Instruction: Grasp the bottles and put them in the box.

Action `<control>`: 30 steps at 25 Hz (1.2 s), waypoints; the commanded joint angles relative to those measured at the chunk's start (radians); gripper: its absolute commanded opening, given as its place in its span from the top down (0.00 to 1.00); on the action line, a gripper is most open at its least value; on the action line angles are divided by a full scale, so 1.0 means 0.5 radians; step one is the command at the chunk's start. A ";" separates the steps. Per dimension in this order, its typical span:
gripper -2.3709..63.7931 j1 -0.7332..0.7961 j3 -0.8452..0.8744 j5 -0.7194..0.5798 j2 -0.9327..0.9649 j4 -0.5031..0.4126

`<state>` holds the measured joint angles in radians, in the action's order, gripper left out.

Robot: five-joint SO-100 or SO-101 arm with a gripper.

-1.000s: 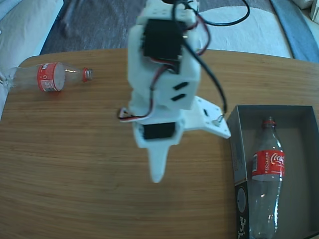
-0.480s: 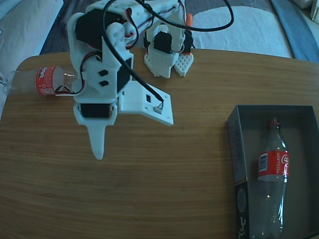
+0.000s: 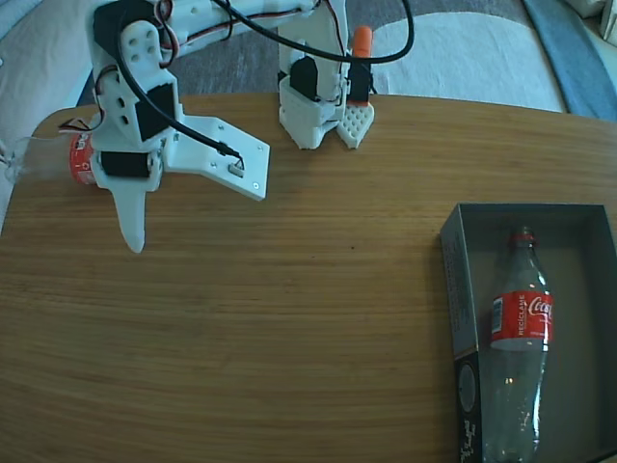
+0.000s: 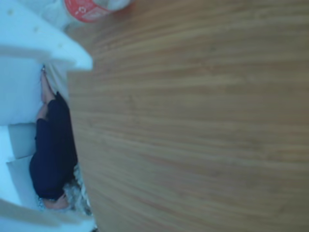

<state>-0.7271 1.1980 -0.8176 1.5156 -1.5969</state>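
One clear bottle [image 3: 519, 338] with a red label lies lengthwise in the dark-grey box [image 3: 461, 280] at the right of the fixed view, neck toward the far wall. A second bottle [image 3: 39, 157] lies on the wooden table at the far left, mostly hidden under the white arm; only its clear base and part of its red label show. In the wrist view that red label [image 4: 87, 7] sits at the top left, blurred. My gripper [image 3: 133, 236] hangs over the table just in front of this bottle, and only one pointed white finger is visible. Nothing is seen in its grasp.
The arm's base [image 3: 318, 101] stands at the table's far edge in the middle. The table's [image 3: 289, 318] rounded left edge is close to the gripper, with a pale cushion [image 3: 39, 58] beyond it. A black cable [image 3: 400, 43] loops above the base.
The arm has swung from the middle of the table to the far left and now covers most of the left bottle. The bottle in the box has stayed put.
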 commanded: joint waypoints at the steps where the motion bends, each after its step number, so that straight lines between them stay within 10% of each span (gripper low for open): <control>1: 0.41 -0.083 -0.015 -0.064 0.095 -0.058; 30: 0.40 -1.000 0.138 -0.512 0.120 -0.209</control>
<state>-1.1996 1.2839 -1.0677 1.5171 -1.6444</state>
